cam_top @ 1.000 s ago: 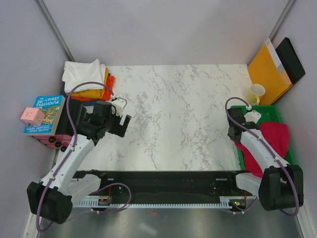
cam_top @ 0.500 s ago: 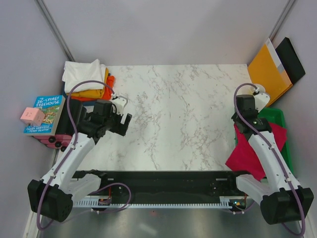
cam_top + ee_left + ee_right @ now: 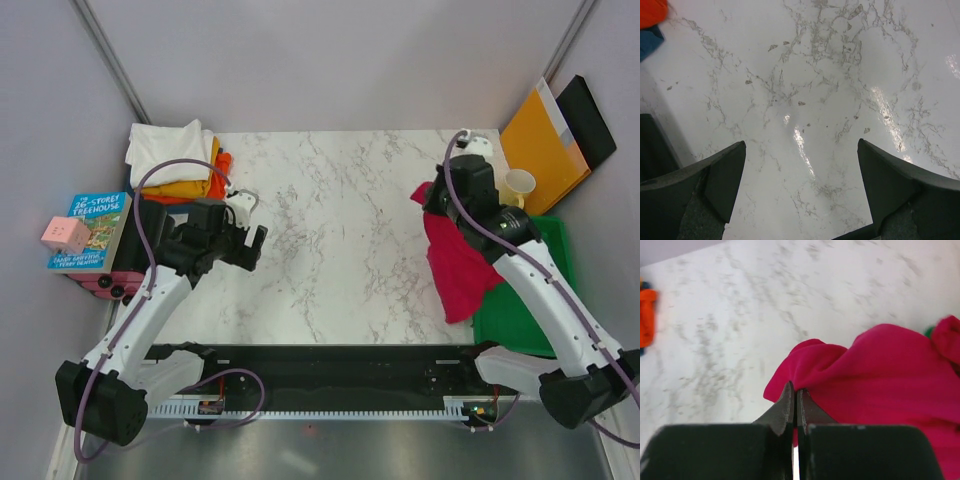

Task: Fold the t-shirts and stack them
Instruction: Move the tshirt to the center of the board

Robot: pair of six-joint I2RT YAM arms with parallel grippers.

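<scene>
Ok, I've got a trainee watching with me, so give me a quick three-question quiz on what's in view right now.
1. True or false: the left end effector is open and empty above the marble table.
2. What does the right end effector grip? A a yellow mug, B the crimson t-shirt, C an envelope.
3. Fill in: the top shirt on the folded pile of t-shirts is ___.
Key: 1 true; 2 B; 3 white.

Stack (image 3: 170, 150) back left, t-shirt (image 3: 460, 265) left of tray (image 3: 512, 322)
</scene>
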